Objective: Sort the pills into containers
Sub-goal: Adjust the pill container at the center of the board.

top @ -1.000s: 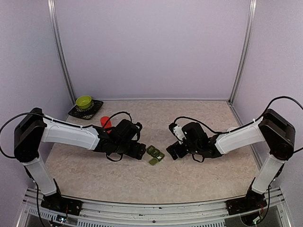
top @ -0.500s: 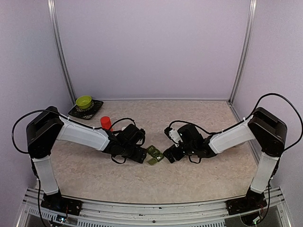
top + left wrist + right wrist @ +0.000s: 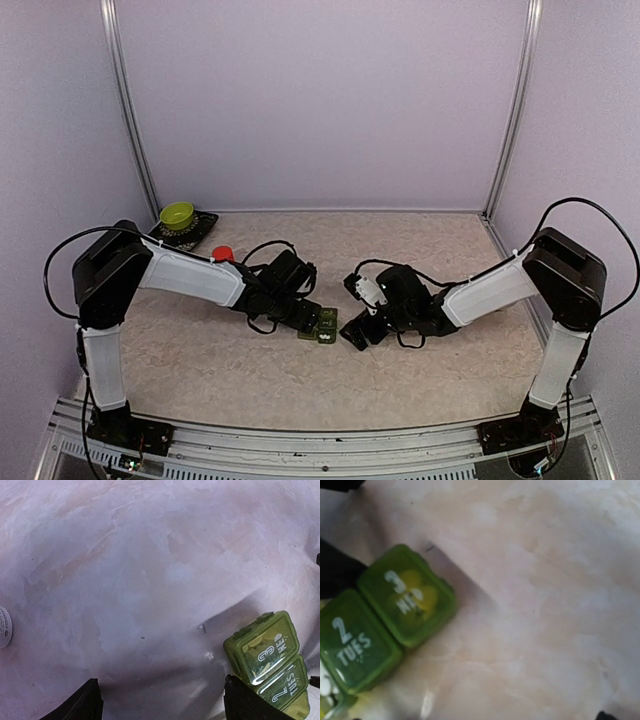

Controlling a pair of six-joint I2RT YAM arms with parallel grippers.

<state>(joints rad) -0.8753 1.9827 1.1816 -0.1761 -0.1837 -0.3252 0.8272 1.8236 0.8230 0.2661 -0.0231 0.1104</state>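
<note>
1. My left gripper has its jaws apart, with only table between them in the wrist view. It has reached further in over the last second and now sits right against the containers.
2. My right gripper is spread wide and holds nothing. It has edged closer and is now just right of the containers.
3. The containers have turned slightly since then and lie mid-table between both grippers.
</note>
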